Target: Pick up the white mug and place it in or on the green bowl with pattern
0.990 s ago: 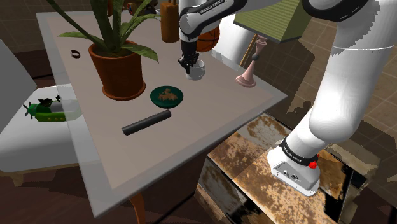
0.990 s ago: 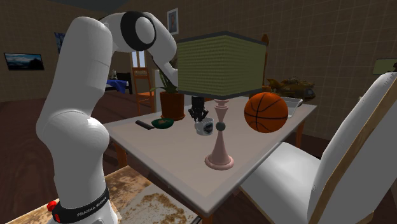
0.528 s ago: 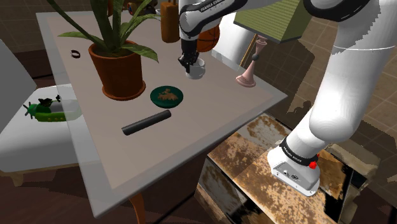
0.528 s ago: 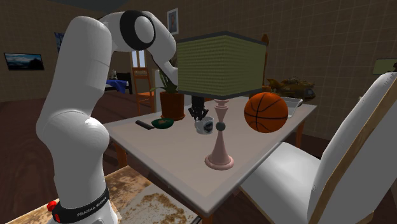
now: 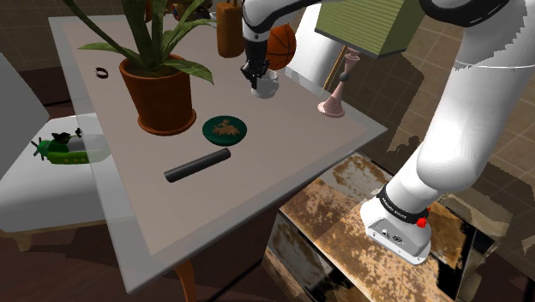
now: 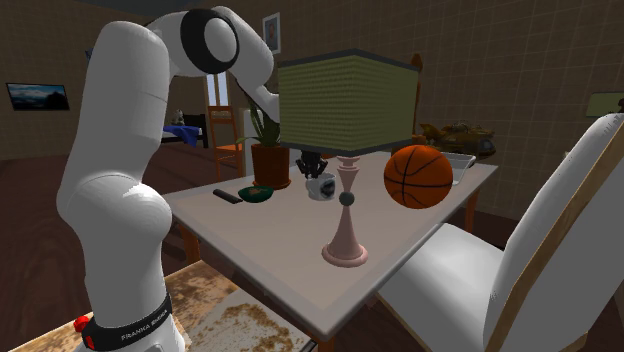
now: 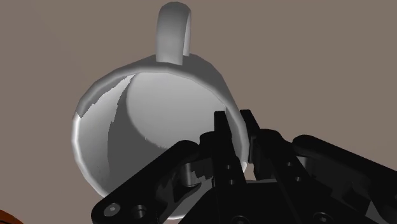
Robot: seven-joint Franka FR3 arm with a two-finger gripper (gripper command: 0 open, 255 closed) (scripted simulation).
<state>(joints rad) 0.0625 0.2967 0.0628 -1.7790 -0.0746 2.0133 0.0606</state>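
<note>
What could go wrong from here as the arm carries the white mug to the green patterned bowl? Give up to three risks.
1. The gripper pinches the white mug by one side of its rim only, so the mug may swing or slip.
2. The potted plant stands close beside the green bowl; its leaves could brush the mug.
3. The bowl looks shallow and little wider than the mug, so an off-centre placement may tip the mug.

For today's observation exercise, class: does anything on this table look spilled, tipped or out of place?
Nothing spilled or damaged. One black cylinder lies on its side on the table; the mug is clasped by its rim in the gripper.
</note>
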